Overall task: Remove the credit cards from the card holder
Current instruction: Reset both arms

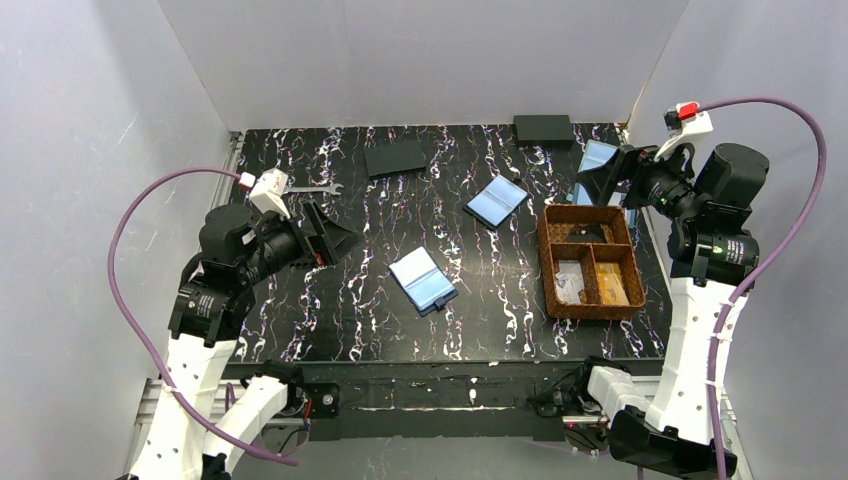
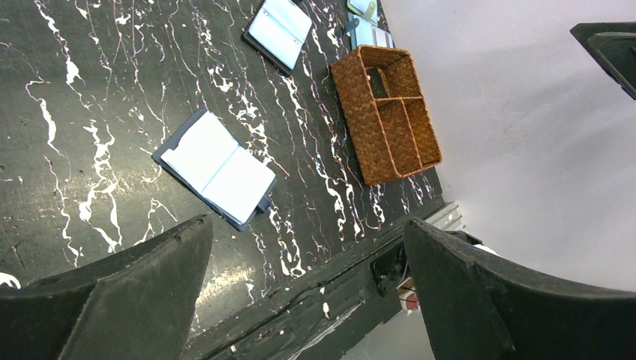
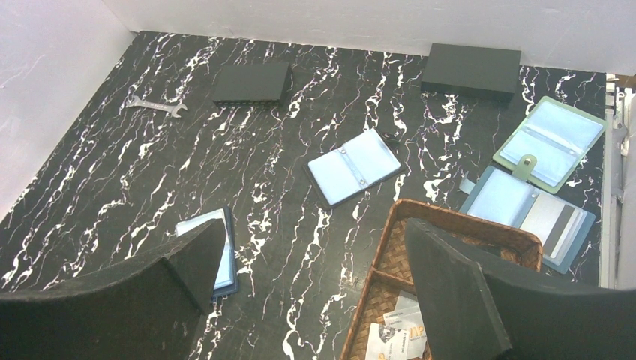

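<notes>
— So, how do the pincers stand?

— Both are spread wide with nothing between the fingers. The left gripper hangs over the near-left part of the table. The right gripper is up at the far right, beyond the woven tray.

— And the card holder?

— It's open flat, pockets up, mid-table toward the near edge. It lies nearer the left gripper but touches neither. A second open holder lies farther back.

— Any cards in it?

— I can't tell; no card edge shows above its pale pockets. An orange-tan card seems to sit in a near compartment of the tray.

— How will it handle?

— Light and floppy, I'd judge, so it will likely slide or fold if tugged. Cards are thin, stiff and slick. One gripper should pin a cover flat while the other pinches a card's exposed edge and draws it along the pocket.
</notes>
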